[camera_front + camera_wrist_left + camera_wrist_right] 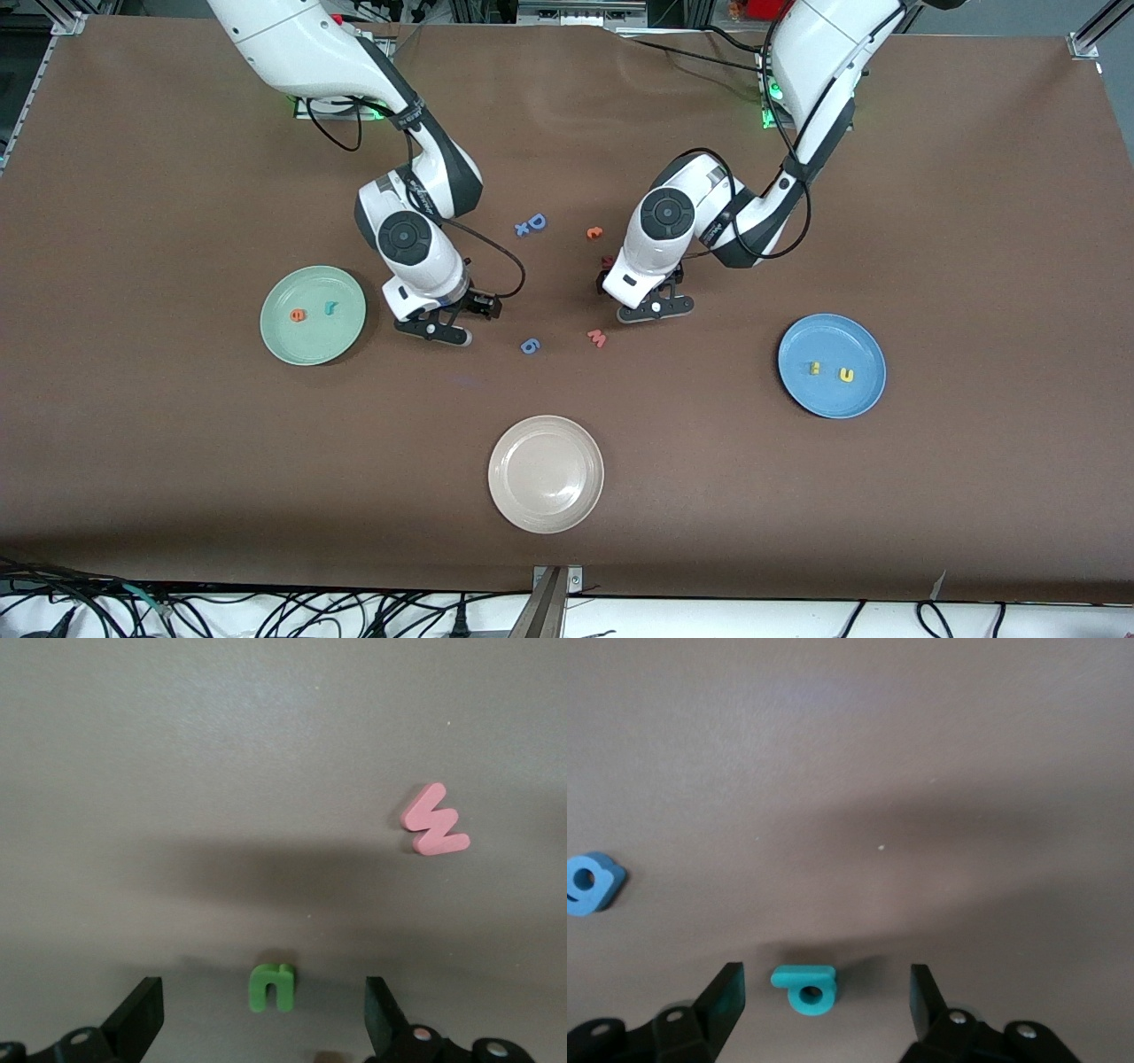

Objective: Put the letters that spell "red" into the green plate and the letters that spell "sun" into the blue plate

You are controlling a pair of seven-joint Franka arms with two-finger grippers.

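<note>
The green plate (pixel 345 341) holds the orange "e" (pixel 299 315) and the teal "r" (pixel 330 307). The blue plate (pixel 864 399) holds the yellow "s" (pixel 812 367) and a yellow "u" (pixel 847 375). My right gripper (pixel 440 325) (pixel 826 981) is beside the green plate, open, and the teal "d" (pixel 806 988) lies on the table between its fingers, touching neither. My left gripper (pixel 654 307) (pixel 261 997) is open near the table's middle. The green "n" (pixel 271 986) lies between its fingers. The front view hides both of these letters under the hands.
A beige-white plate (pixel 546 514) sits nearest the front camera. Loose letters lie mid-table: a blue "D" (pixel 534 223), an orange one (pixel 594 233), a dark red one (pixel 608 262), a pink "w" (pixel 597 337) (pixel 435 820) and a blue "g" (pixel 529 346) (pixel 589 883).
</note>
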